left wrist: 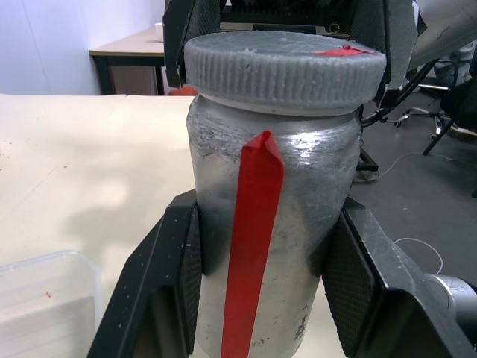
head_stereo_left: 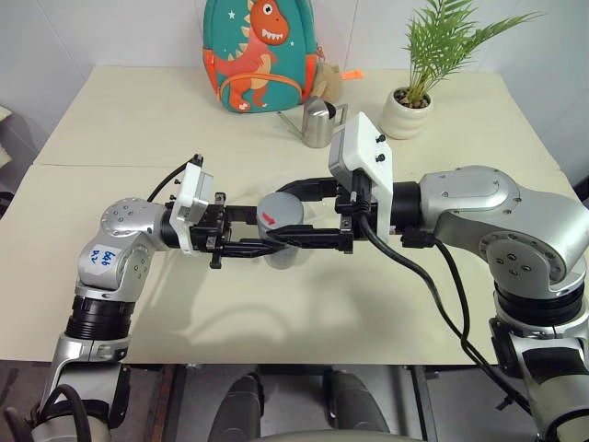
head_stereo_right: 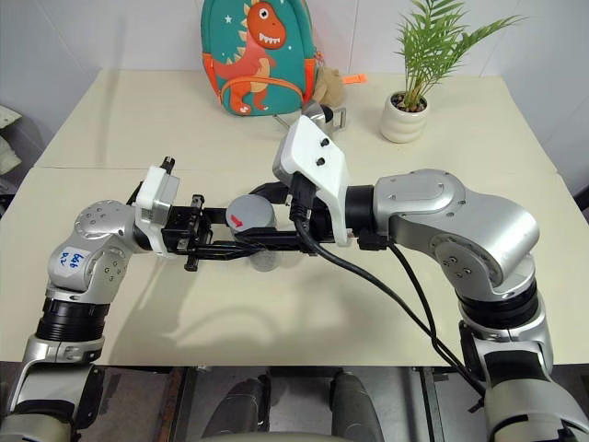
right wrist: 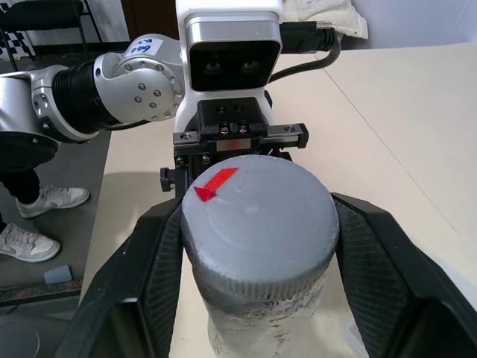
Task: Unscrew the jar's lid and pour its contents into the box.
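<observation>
Above the table [head_stereo_left: 138, 304], the left gripper [head_stereo_left: 267, 247] clamps the jar [left wrist: 264, 224] while the right gripper [head_stereo_left: 293, 214] pinches its lid [right wrist: 257, 224].

Left claw [left wrist: 261, 298] clamps jar [left wrist: 298, 186]; lid [left wrist: 283, 71] on.

A teal backpack [head_stereo_left: 260, 55] printed with an orange dinosaur stands at the upper centre, on the far edge of the cream bench [head_stereo_left: 138, 120]. Just right of it sits a shiny steel pitcher [head_stereo_left: 319, 122]. Further right, a white pot [head_stereo_left: 406, 114] holds a green palm plant [head_stereo_left: 442, 41].
</observation>
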